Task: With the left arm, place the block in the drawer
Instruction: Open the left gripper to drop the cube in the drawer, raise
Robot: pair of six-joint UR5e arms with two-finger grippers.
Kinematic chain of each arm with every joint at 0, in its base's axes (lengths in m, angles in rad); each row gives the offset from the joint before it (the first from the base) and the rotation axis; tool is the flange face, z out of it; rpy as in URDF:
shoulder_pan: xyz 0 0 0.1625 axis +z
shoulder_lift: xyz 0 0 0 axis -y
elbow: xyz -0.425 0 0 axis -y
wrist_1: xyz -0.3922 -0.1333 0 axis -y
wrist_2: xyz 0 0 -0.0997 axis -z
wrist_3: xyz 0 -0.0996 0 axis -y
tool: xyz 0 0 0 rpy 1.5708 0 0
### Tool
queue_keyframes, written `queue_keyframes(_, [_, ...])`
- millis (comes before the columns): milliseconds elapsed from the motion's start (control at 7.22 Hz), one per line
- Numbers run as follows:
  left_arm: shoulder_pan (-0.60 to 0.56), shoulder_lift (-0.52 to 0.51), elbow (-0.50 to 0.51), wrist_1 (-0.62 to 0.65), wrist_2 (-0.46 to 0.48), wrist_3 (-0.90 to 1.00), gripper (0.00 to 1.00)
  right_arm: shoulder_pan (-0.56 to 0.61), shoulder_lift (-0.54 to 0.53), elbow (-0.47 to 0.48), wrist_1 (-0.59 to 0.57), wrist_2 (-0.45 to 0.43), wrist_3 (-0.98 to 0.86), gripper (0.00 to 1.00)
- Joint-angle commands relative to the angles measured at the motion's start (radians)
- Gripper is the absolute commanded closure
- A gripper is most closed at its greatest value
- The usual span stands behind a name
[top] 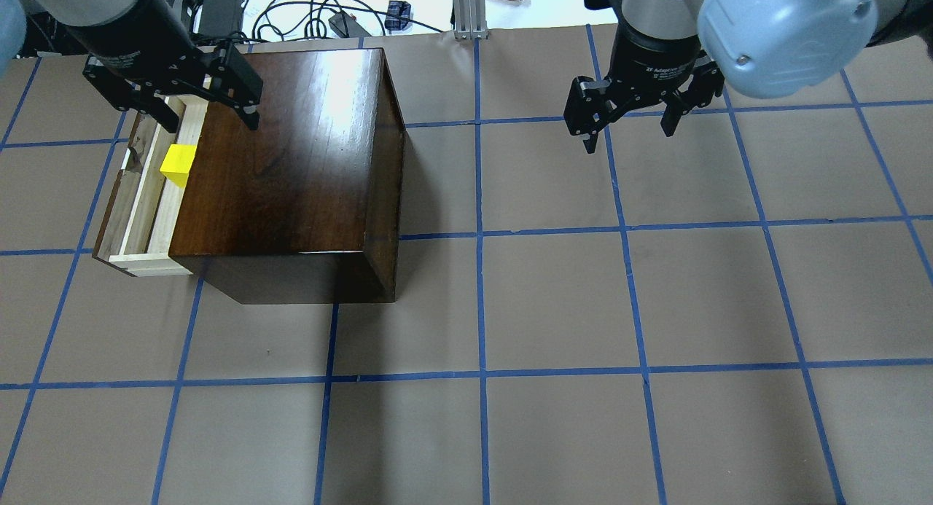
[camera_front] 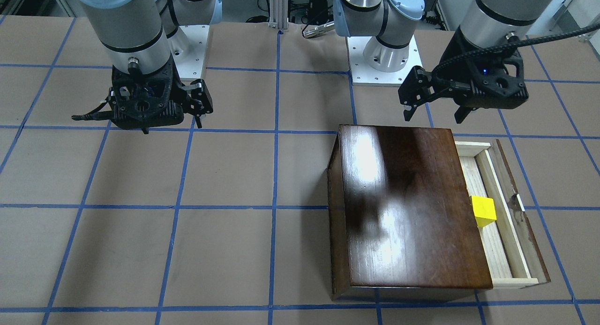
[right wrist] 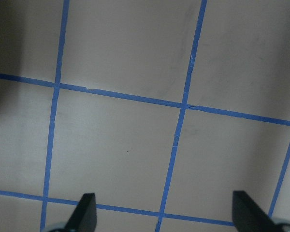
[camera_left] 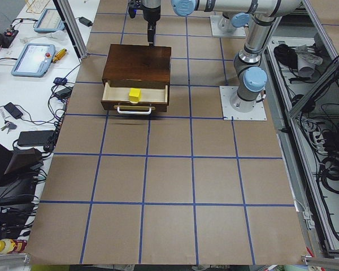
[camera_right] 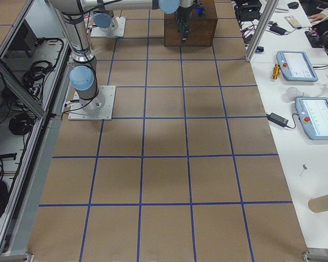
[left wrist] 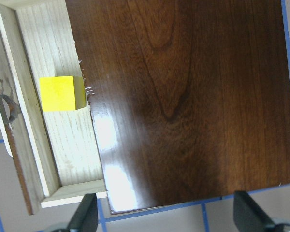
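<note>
The left arm (top: 120,24) hangs over the pulled-out drawer (top: 148,199) and the near edge of the dark wooden box (top: 291,170). The left jaws are spread wide with nothing between them. In the left wrist view the two fingertips (left wrist: 86,216) show at the bottom edge. The box top fills most of the gap between them, and the drawer lies beyond one tip.

The block (left wrist: 61,93) sits on the drawer's pale floor, below the left jaws and off to the drawer side of their gap, not between the fingers. It rests just beside the box's front edge, about midway along the drawer's length. We cannot tell whether it touches that edge. In the front-facing view it (camera_front: 483,211) lies well down the drawer (camera_front: 474,148) from the jaws, and no finger touches it. The dark front panel carries a curved handle (left wrist: 7,107) on the side of the block away from the box.

The right arm (top: 656,49) is well apart from the box, over the bare brown desk (top: 554,301). The right jaws are also spread wide and hold nothing. In the right wrist view we see only desk paper and blue tape lines (right wrist: 180,121) between the fingertips (right wrist: 85,212).
</note>
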Motion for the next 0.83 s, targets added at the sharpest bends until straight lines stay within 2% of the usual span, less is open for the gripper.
queue_keyframes(0, [-0.032, 0.025, -0.036, 0.007, -0.001, -0.037, 0.00, 0.000, 0.000, 0.000, 0.000, -0.001, 0.000, 0.00])
queue_keyframes(692, [-0.038, 0.042, -0.072, 0.009, 0.001, -0.033, 0.00, 0.000, 0.000, 0.000, 0.000, -0.001, 0.001, 0.00])
